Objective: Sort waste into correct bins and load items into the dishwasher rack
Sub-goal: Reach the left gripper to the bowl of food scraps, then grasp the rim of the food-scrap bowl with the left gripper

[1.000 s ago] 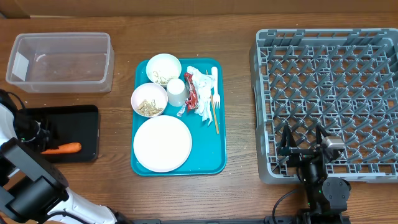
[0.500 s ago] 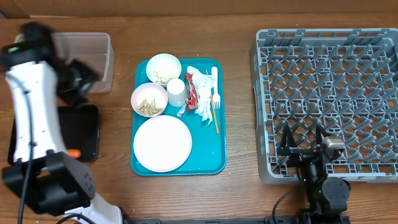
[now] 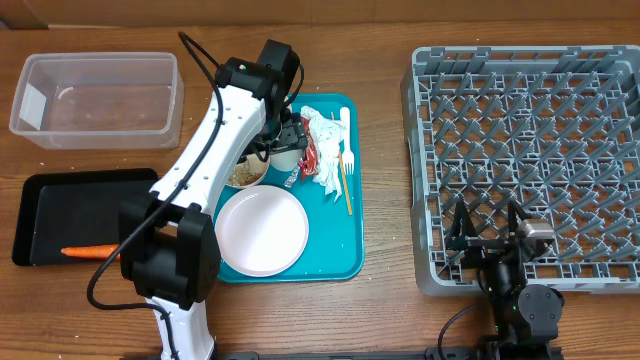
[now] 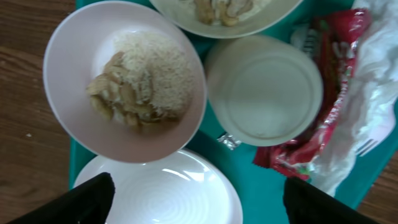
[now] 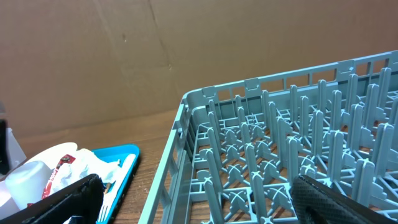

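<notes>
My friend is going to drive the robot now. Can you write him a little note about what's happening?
Left gripper: open, empty, hovering over the cup and bowls on the teal tray.
Right gripper: open, empty, by the near edge of the rack.
Done: the carrot lies in the black tray.
Left: the clear tub looks empty and the rack holds nothing. Napkins, red wrapper and food scraps need binning. The plate, bowls, cup and fork go in the rack.
</notes>
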Action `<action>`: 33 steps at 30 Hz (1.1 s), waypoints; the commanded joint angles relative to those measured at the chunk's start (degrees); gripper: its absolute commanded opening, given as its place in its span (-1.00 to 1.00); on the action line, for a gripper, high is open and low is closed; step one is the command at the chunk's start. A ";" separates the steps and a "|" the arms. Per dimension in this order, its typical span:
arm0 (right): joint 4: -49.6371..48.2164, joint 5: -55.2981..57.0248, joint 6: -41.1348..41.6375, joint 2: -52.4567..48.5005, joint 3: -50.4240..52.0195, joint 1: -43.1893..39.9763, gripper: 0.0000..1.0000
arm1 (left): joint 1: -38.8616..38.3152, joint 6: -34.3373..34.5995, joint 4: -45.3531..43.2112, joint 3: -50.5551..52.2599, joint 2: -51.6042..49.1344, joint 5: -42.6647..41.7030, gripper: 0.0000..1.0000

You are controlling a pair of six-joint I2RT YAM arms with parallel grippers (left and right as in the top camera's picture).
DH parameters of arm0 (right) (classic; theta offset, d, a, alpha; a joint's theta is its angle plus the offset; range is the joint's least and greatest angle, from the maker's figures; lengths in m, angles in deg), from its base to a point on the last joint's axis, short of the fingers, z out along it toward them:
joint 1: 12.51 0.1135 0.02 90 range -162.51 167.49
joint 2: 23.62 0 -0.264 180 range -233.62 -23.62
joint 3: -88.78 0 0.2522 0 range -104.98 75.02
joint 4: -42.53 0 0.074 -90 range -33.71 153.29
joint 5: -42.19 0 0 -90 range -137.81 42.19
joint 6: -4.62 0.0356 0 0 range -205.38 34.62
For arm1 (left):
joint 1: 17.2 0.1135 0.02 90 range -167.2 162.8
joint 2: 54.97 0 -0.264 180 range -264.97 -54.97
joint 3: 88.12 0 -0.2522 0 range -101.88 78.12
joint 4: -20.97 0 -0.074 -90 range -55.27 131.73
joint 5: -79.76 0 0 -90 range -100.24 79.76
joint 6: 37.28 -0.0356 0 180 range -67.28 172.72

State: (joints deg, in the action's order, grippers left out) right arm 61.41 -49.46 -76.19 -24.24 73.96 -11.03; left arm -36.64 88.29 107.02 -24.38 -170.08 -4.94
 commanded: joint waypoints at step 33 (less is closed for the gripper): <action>-0.42 0.11 -0.24 0.46 0.59 -0.22 1.00 | 1.90 -23.52 -10.43 15.58 -0.39 0.35 0.77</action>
State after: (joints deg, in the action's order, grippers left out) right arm 61.43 -49.49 -76.21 -24.24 73.96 -11.03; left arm -35.15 69.19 97.05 -9.76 -170.27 -4.83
